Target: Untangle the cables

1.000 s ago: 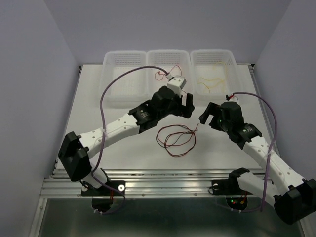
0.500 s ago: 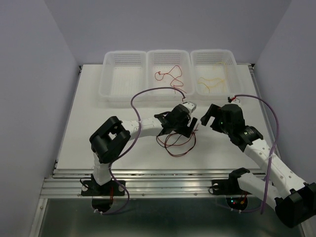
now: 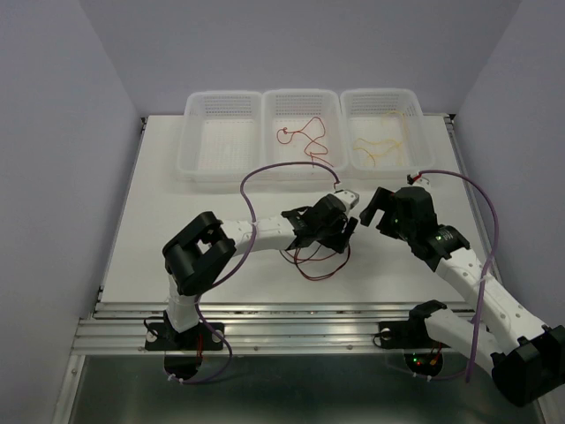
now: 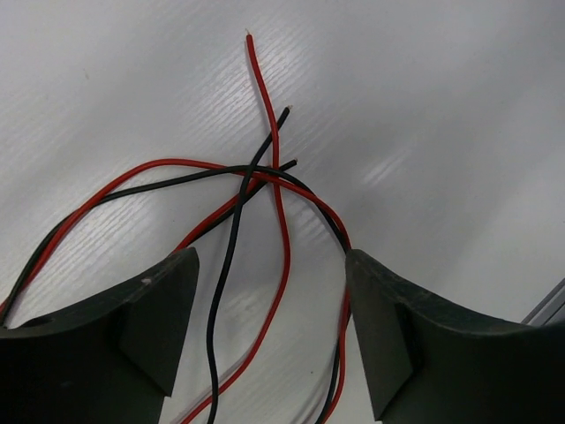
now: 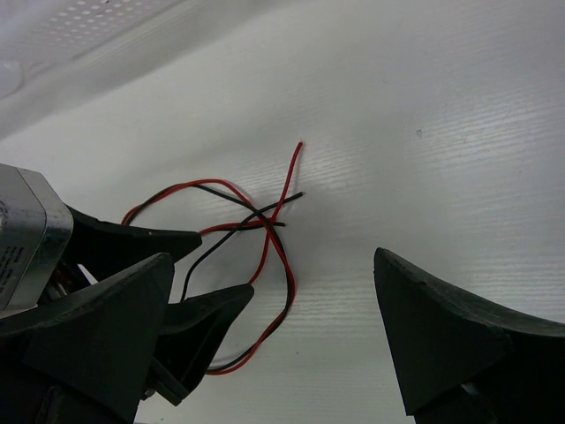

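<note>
Thin red and black cables point(image 3: 316, 261) lie tangled in loose loops on the white table. Their free ends cross in the left wrist view point(image 4: 265, 181) and in the right wrist view point(image 5: 265, 225). My left gripper point(image 3: 337, 231) is open, low over the tangle, with red and black strands running between its fingers point(image 4: 150, 327). My right gripper point(image 3: 371, 210) is open and empty, above the table just right of the tangle. A red cable point(image 3: 300, 137) lies in the middle basket. Yellow cables point(image 3: 375, 148) lie in the right basket.
Three white mesh baskets stand in a row at the back: left point(image 3: 221, 137), middle point(image 3: 275, 106) and right point(image 3: 415, 110). The left arm's purple cable point(image 3: 256, 181) arches over the table. The two grippers are close together.
My left arm swung down from near the baskets onto the tangle, then shifted slightly right and lower. The right gripper has barely moved.
</note>
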You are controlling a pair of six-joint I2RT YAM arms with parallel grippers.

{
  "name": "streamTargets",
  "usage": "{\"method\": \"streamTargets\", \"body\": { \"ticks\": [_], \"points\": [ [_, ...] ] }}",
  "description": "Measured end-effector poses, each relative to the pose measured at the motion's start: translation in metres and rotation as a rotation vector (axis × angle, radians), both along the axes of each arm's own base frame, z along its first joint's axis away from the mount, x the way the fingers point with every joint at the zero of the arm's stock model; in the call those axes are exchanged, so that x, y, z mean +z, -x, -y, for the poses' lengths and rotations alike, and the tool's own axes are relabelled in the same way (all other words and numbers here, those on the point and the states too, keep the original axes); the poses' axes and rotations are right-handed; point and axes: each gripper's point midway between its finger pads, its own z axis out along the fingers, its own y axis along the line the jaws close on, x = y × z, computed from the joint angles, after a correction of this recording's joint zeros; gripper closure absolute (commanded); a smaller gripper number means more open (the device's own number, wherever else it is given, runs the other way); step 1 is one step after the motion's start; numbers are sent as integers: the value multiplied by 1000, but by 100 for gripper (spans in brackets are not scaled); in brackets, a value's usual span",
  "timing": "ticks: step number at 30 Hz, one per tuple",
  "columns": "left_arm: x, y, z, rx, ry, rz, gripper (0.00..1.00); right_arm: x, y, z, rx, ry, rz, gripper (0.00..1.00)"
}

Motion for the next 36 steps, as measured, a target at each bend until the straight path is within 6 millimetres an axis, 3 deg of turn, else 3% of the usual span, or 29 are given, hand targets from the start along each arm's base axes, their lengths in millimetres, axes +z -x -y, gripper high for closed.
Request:
{"method": "streamTargets", "body": {
  "ticks": [10,14,17,19,20,23,25,28,31,36],
  "points": [
    [-9,0,-11,44,-58,10,29,-1,4,2,1,-1,0,0],
    [-14,0,-18,60,-83,10,38,2,5,2,1,-5,11,0],
    [-19,3,-22,62,-97,-1,49,4,5,2,1,-8,17,0],
    [-20,4,-23,63,-102,-4,67,4,5,2,1,-8,19,0],
    [-20,4,-23,66,-101,-5,82,4,5,2,1,-9,20,0],
    [-20,4,-25,77,-107,-2,100,4,5,2,1,-9,20,0],
    [-19,4,-26,84,-107,-1,100,4,5,2,1,-9,20,0],
    [0,4,-31,108,-87,17,100,3,6,2,5,-5,18,0],
    [36,0,-33,138,-25,56,100,3,8,-2,34,-10,15,0],
    [120,-3,-41,193,143,151,100,14,14,-14,115,-53,42,0]
  ]
}}
